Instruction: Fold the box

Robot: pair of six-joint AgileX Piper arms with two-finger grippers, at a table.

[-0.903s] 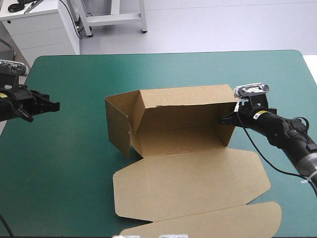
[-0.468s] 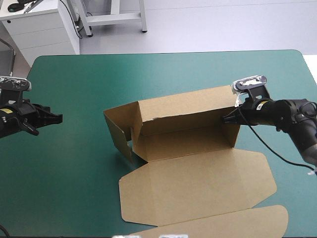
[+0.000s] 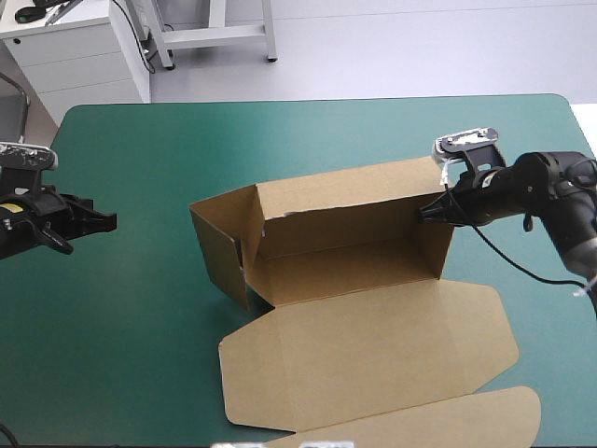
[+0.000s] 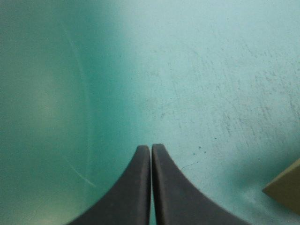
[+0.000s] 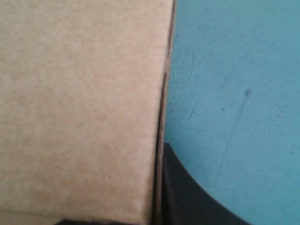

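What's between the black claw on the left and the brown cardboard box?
Nothing: in the high view, only bare teal-green table cover separates the left gripper from the brown cardboard box.

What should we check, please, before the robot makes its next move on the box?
1. Right gripper shut on the box at its right end wall: ok.
2. Left gripper shut, holding nothing, apart from the box: ok.
3. Back wall and left end wall raised: ok.
4. Lid lying flat on the teal-green cover, nothing on it: ok.
5. Right end wall tucked into place: cannot tell.
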